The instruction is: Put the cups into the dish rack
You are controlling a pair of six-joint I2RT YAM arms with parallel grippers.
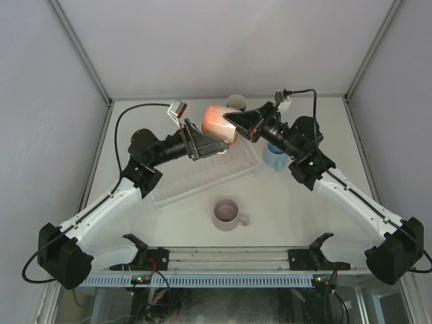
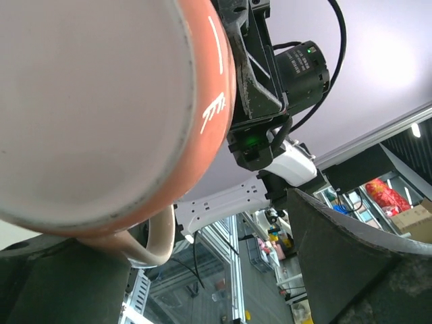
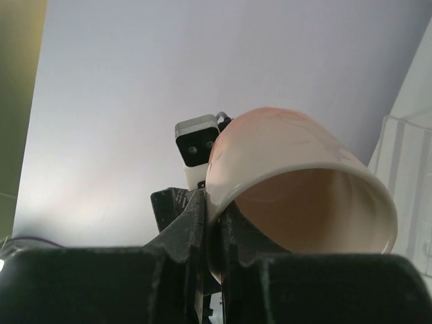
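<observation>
An orange mug [image 1: 217,120] with white lettering hangs in the air over the far end of the clear dish rack [image 1: 202,174]. My right gripper [image 1: 237,124] is shut on its rim, one finger inside the wall and one outside, as the right wrist view [image 3: 216,229] shows. My left gripper [image 1: 197,143] is open just left of the mug. In the left wrist view the mug's base [image 2: 88,108] fills the upper left, and its handle [image 2: 152,239] sits next to my left finger [image 2: 61,283]. The jaws stand wide apart.
A lilac-pink mug [image 1: 227,214] stands upright on the table in front of the rack. A light blue mug [image 1: 275,156] stands right of the rack, under my right arm. A cream-lined cup [image 1: 236,101] stands at the back wall. White walls enclose the table.
</observation>
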